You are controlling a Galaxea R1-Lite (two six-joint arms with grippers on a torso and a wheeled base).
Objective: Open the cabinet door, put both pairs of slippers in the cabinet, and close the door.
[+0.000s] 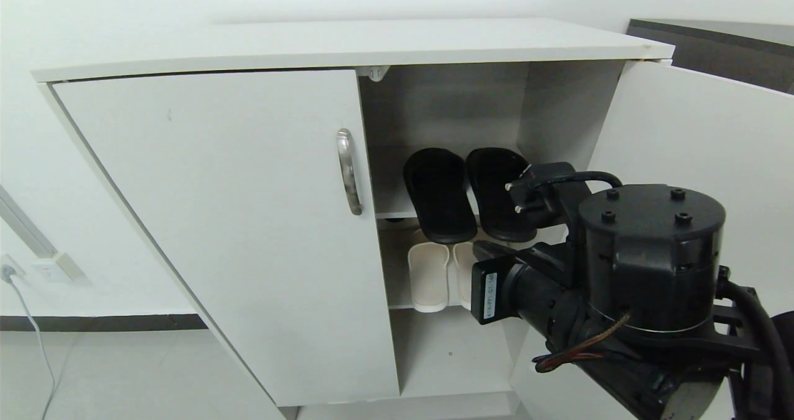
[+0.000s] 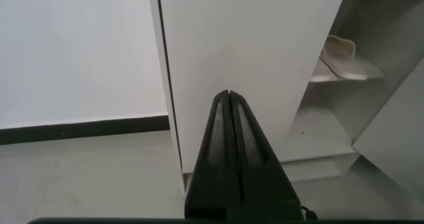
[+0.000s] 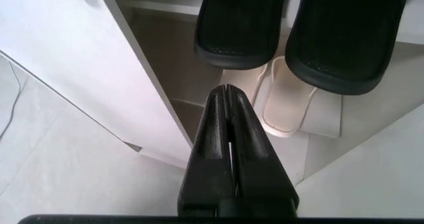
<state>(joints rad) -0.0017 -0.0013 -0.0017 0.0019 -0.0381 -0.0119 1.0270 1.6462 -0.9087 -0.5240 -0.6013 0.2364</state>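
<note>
Progress: door open, both pairs inside the cabinet (image 1: 347, 41). By my reading only the closing is left!
Left hand (image 2: 228, 98): fingers pressed flat together, nothing held. It hangs low, with the shut left door (image 1: 236, 221) straight ahead of its tips and floor below.
Left door handle (image 1: 348, 172): upright bar on that door's inner edge, above the left hand, untouched.
Black pair (image 1: 441, 194): on the upper shelf (image 1: 392, 212), above and just ahead of the right hand's tips. The two lie side by side, long axes running front to back. The rounded near ends poke out over the shelf edge toward the hand. Toe or heel forward? Can't call it from here.
White pair (image 1: 428, 275): one shelf down, right past the right hand's tips and underneath the black overhang. Same lie, side by side, lengthways into the cabinet, near ends at the shelf front.
Right hand (image 3: 229, 95): closed up, tips meeting, carrying nothing. It sits in front of the opening and clear of both pairs.
Right door (image 1: 695, 134): swung wide, out beside the right arm on its outer side. That's the one to push home.
Watch for: the black pair's overhang. The door may nudge those ends as it shuts, I'd guess, so a slow swing looks wise.
</note>
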